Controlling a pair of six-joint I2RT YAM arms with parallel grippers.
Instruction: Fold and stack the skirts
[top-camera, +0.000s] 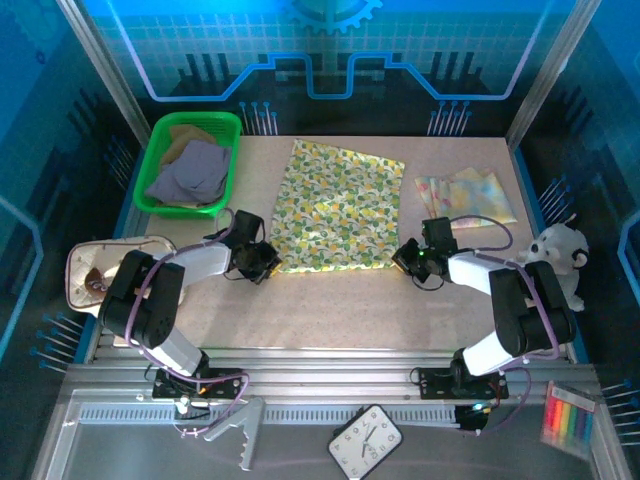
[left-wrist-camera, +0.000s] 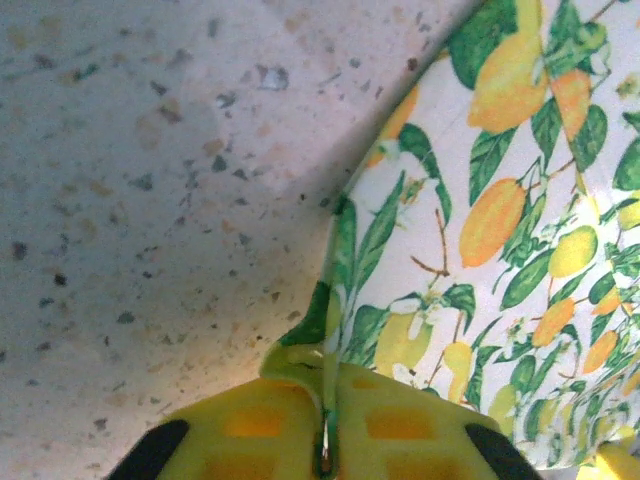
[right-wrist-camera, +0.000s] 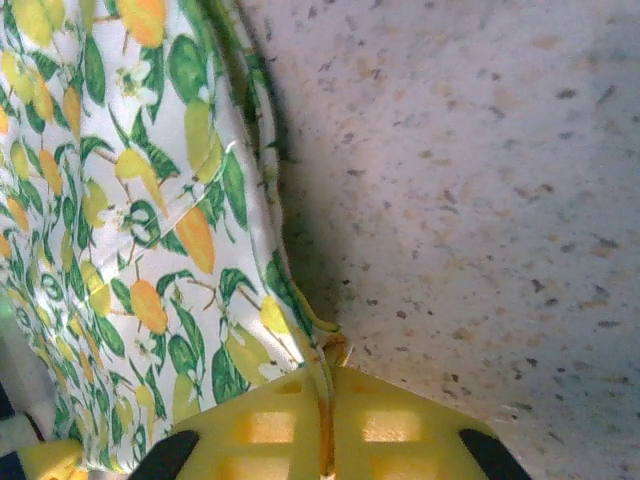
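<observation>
Where left claw (left-wrist-camera: 325, 445) and right claw (right-wrist-camera: 325, 405) clamp, skirt (top-camera: 335, 205) corners lie.

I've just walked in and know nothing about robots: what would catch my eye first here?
A bright lemon-print skirt lies spread flat mid-table, with the left hand and the right hand each pinching one of its near corners. At the far left, a green basket holds crumpled purple cloth; a white plush toy sits at the right edge.
</observation>
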